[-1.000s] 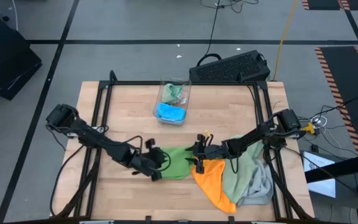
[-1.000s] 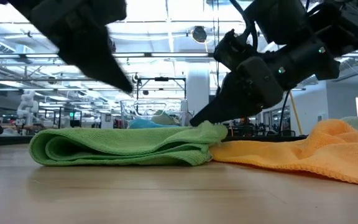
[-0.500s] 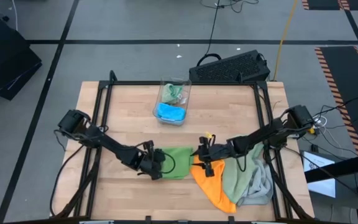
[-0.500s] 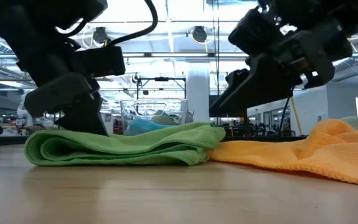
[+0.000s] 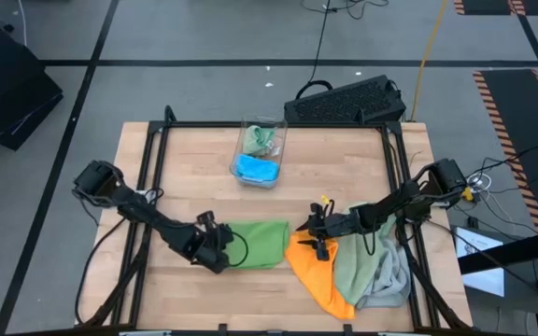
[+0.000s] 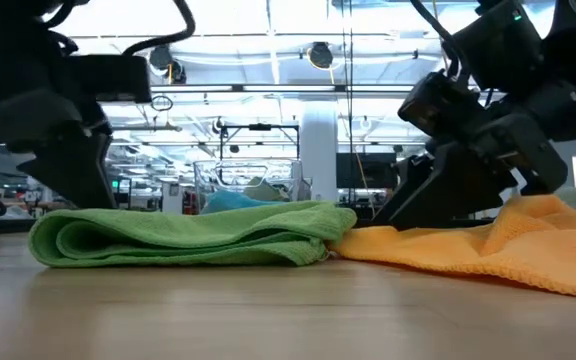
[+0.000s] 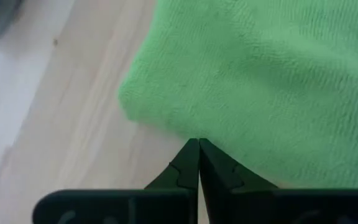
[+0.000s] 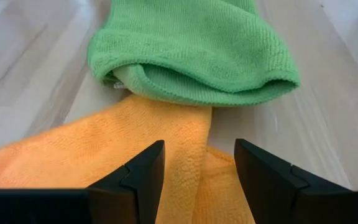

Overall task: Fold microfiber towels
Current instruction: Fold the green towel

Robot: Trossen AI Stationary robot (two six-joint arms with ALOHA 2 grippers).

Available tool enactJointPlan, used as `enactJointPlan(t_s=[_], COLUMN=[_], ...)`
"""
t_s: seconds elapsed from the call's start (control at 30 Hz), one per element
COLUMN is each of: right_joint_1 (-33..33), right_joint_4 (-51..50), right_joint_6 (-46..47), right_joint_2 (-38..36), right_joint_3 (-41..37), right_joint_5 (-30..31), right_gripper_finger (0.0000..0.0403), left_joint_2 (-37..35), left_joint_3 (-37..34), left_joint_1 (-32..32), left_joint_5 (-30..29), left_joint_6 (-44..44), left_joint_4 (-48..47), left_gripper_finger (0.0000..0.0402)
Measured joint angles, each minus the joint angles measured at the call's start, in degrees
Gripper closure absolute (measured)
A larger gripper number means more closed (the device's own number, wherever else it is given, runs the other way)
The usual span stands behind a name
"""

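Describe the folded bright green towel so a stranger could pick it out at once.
On the wooden table, look at the front half, between the two pincers. The green towel lies there folded flat, beside the orange towel. It alone is neatly folded; the orange, sage and grey ones sit in a rumpled pile.

two black jointed arms, looping black cables, yellow tab near right hand (image 5: 318, 235).
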Motion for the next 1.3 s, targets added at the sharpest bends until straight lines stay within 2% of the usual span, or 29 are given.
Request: enactJointPlan(t_s=[0.07,0.2,0.33,0.43,0.57,0.63,0.7,0.83,1.0,1.3], right_joint_1=[0.00,-0.09,-0.31,-0.76,-1.55,-1.95,-2.14,-2.11,-2.08,-2.08], right_joint_4=[0.04,-0.37,-0.35,-0.31,0.16,1.03,1.32,1.75,-0.26,1.27], right_joint_6=[-0.17,-1.26,-1.89,-1.92,-1.92,-1.92,-1.92,-1.73,-1.19,-1.71], right_joint_2=[0.00,0.00,0.00,0.00,0.00,0.00,0.00,0.00,0.38,0.79], right_joint_3=[0.00,-0.02,-0.02,-0.02,-0.02,-0.01,-0.01,0.02,-0.02,0.00], right_joint_5=[0.01,0.03,0.03,0.05,0.03,0.04,0.00,-0.15,-0.19,-0.19], right_gripper_finger=[0.0218,0.0218,0.0218,0.0218,0.0218,0.0218,0.0218,0.0218,0.0218,0.0218], left_joint_2=[0.37,0.32,-1.67,-3.82,-4.49,-3.46,-1.95,-0.36,-0.52,-4.48], left_joint_3=[-0.40,-0.86,-0.63,0.37,0.23,-0.65,-1.58,-3.96,-5.99,-6.24], left_joint_1=[-0.21,-0.66,-1.36,-2.17,-1.99,-0.56,1.40,4.24,4.87,3.45], left_joint_5=[0.78,5.93,4.76,-0.44,-8.88,-8.60,-6.01,-2.08,3.76,5.56], left_joint_6=[-1.79,-7.51,-8.89,-4.67,7.67,12.60,13.99,10.15,5.35,5.66], left_joint_4=[-0.45,-5.95,-6.44,-2.85,10.18,16.08,18.87,17.75,11.45,-4.52], left_gripper_finger=[0.0387,0.0398,0.0394,0.0395,0.0397,0.0393,0.0391,0.0399,0.0389,0.0394])
